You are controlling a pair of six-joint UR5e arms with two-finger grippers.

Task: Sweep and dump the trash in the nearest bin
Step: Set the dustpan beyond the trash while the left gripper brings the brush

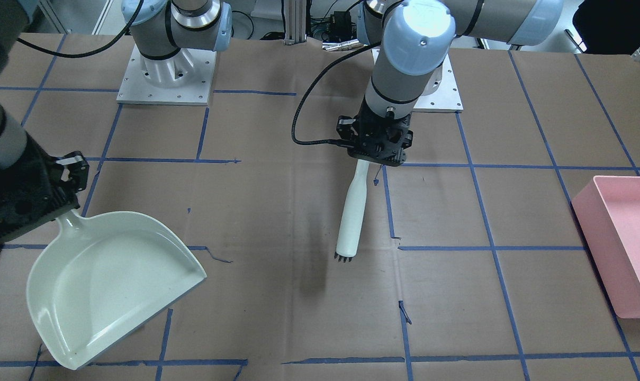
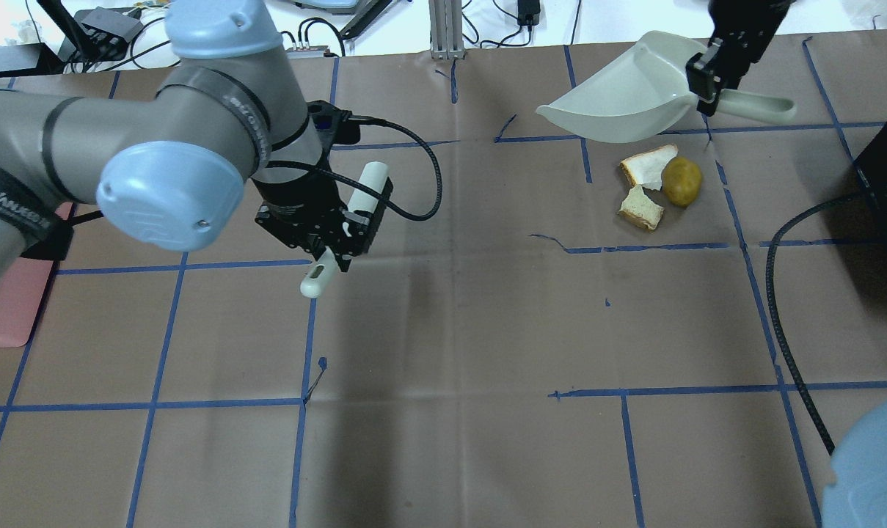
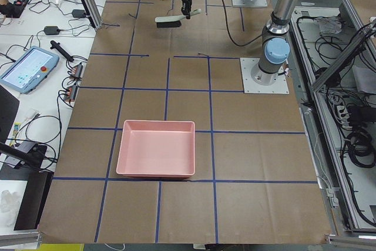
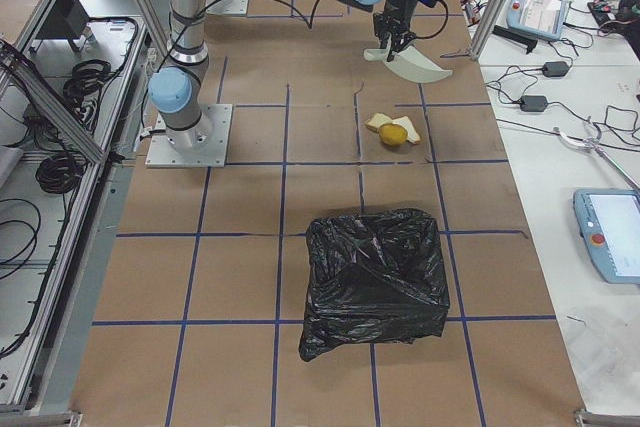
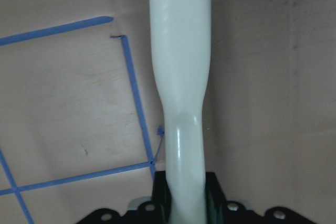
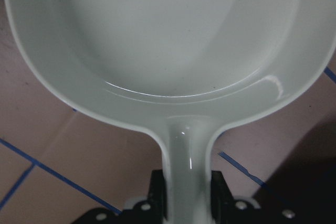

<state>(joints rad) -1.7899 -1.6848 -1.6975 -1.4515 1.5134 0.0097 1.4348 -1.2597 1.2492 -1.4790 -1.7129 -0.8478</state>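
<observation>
No sweeping is done: the trash (image 2: 659, 187) lies near the dustpan (image 2: 619, 103), gripped by the right hand (image 2: 709, 82); the brush (image 1: 351, 211), grasped by the left hand (image 2: 334, 242), is held well apart from the dustpan. Dumping remains.

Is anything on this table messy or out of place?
Yes. A torn bread piece, a second bread piece and a yellow potato-like lump lie loose on the brown table paper, huddled together near the dustpan that the right gripper holds. Food scraps look odd on a worktable.
</observation>
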